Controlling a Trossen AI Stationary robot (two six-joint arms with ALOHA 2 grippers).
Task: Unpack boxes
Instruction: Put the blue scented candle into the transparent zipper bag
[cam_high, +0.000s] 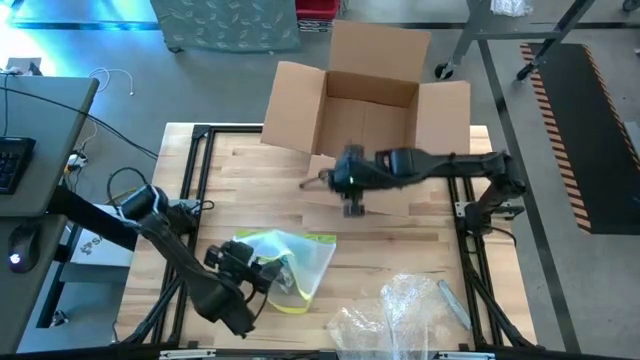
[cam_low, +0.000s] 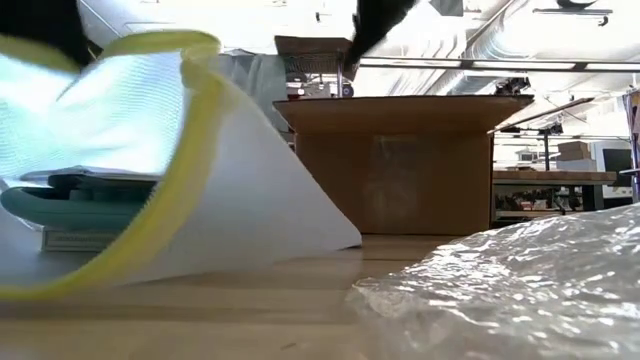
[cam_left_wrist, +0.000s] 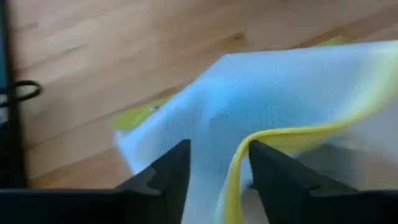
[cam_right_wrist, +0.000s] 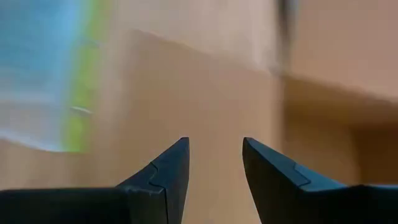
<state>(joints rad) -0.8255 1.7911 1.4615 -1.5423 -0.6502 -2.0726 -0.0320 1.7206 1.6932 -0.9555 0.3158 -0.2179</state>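
Note:
The brown cardboard box (cam_high: 365, 110) (cam_low: 400, 160) stands on its base at the table's far edge, flaps spread open. My right gripper (cam_high: 350, 200) (cam_right_wrist: 214, 146) hovers open above its near flap, nothing between the fingers. A flat clear sleeve with a yellow edge (cam_high: 295, 255) (cam_low: 220, 190) lies on the near left of the table, its mouth raised, with a teal thing (cam_low: 70, 200) inside. My left gripper (cam_high: 262, 272) (cam_left_wrist: 219, 149) is open at the sleeve's left end. The yellow edge (cam_left_wrist: 233, 177) runs up between its fingers. My left gripper has the sleeve's yellow edge (cam_left_wrist: 235, 168) standing in the gap between its open fingers, which come slanting down from the table's near left. The edge passes close by one finger (cam_left_wrist: 261, 162); whether it touches, I cannot tell.
Crinkly clear plastic film (cam_high: 400, 310) (cam_low: 520, 290) lies heaped at the near right. Black frame rails (cam_high: 200, 170) run along the table's left and right sides. A grey desk with a keyboard (cam_high: 12, 160) stands beyond the left edge. Bare wood shows between sleeve and box.

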